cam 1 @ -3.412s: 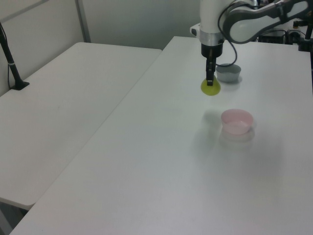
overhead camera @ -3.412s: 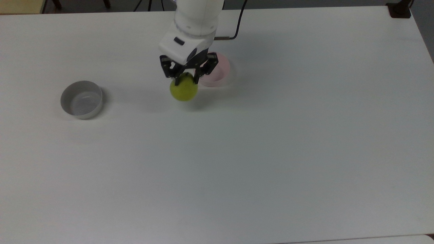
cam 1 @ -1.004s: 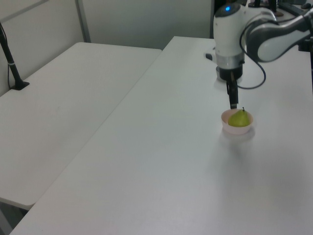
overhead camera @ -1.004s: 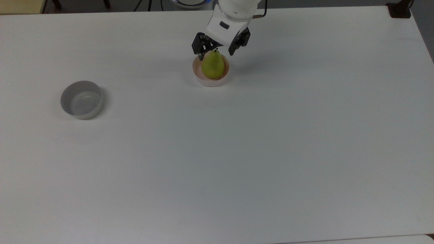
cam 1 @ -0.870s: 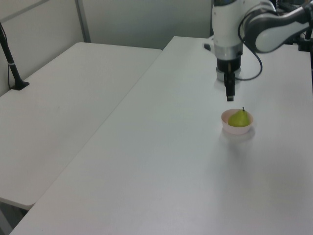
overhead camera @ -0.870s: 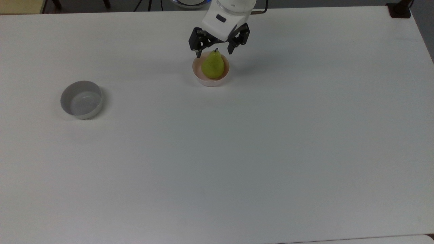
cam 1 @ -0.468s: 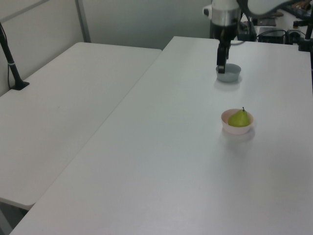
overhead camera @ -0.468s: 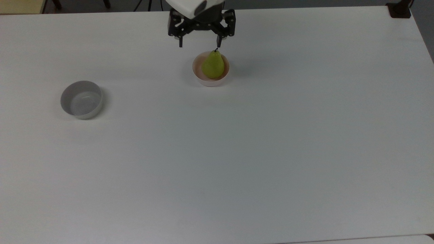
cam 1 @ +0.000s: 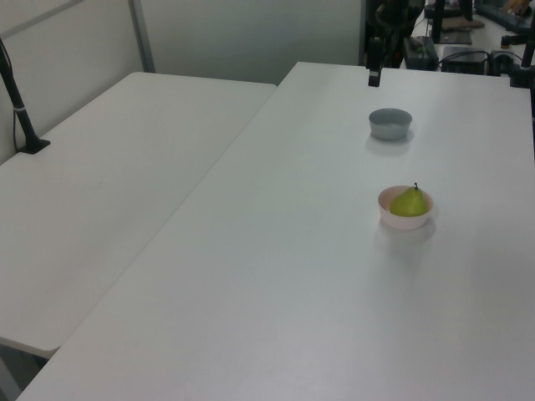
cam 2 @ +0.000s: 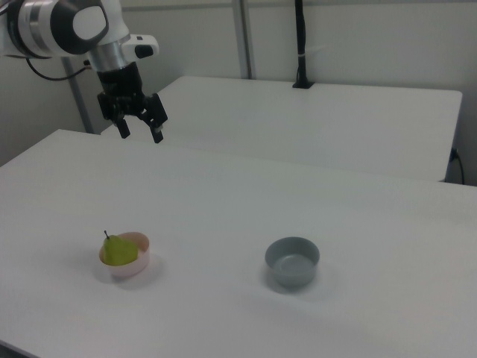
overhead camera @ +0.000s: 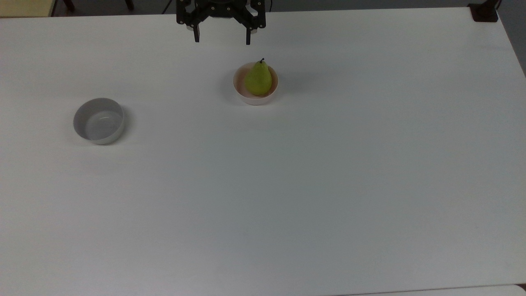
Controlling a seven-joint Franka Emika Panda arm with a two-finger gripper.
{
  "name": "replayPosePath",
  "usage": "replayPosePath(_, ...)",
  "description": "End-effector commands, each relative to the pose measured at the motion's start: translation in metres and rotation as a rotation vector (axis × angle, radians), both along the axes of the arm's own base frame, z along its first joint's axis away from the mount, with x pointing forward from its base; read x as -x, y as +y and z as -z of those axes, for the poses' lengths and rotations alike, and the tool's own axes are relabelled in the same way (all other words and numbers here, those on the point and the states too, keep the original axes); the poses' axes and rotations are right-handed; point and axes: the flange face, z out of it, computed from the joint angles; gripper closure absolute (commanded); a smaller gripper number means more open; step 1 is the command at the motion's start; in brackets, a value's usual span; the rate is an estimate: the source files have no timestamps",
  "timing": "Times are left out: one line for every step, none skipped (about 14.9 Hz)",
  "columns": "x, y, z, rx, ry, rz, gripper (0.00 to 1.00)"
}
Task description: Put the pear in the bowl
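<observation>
Pear: the small glossy yellow-green pear point(overhead camera: 258, 79) with a short dark stem sits inside the bowl, stem up and tipped a little toward the top view's upper edge; nothing else touches it.
Bowl: the small round pale pink bowl point(overhead camera: 241, 90) with a whitish rim stands on the counter, near the far edge in the top view and roughly midway along its width.
Jaws: the black two-finger gripper point(overhead camera: 221, 40) hangs with its jaws spread wide and released, holding nothing, above the counter's far edge in the top view, up and to the left of the pink bowl and clear of it. In the right view the gripper point(cam 2: 139, 133) is high above the counter, well apart from the pear point(cam 2: 115, 252).
Grey bowl: the round grey-white bowl point(overhead camera: 99, 120) rests toward the top view's left, well apart from the pink bowl, with bare counter between them.
Counter: the wide white counter point(overhead camera: 287, 185) is bare across the whole near half and right side in the top view, giving wide room there.
Edges: in the left view a second white table point(cam 1: 100, 184) lies just beside the counter's left edge.
</observation>
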Motion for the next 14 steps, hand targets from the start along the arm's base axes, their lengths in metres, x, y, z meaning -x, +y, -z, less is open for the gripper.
replayPosePath(0.005, -0.004, -0.009, -0.037, 0.032, 0.032, 0.00)
replayPosePath(0.005, -0.007, -0.009, -0.036, 0.036, 0.038, 0.00)
replayPosePath(0.005, -0.014, -0.009, -0.037, 0.036, 0.050, 0.00)
replayPosePath(0.006, -0.018, -0.010, -0.037, 0.042, 0.057, 0.00)
replayPosePath(0.008, -0.015, -0.009, -0.034, 0.051, 0.053, 0.00)
replayPosePath(0.009, -0.014, -0.009, -0.034, 0.059, 0.051, 0.00)
replayPosePath(0.009, -0.013, -0.009, -0.031, 0.059, 0.050, 0.00)
replayPosePath(0.009, -0.014, -0.010, -0.030, 0.056, 0.063, 0.00)
replayPosePath(0.008, -0.016, -0.014, -0.031, 0.047, 0.072, 0.00)
replayPosePath(0.008, -0.017, -0.016, -0.031, 0.044, 0.074, 0.00)
replayPosePath(0.008, -0.019, -0.017, -0.031, 0.048, 0.077, 0.00)
replayPosePath(0.008, -0.017, -0.016, -0.030, 0.051, 0.073, 0.00)
replayPosePath(0.008, -0.017, -0.016, -0.030, 0.051, 0.073, 0.00)
replayPosePath(0.008, -0.017, -0.016, -0.030, 0.050, 0.073, 0.00)
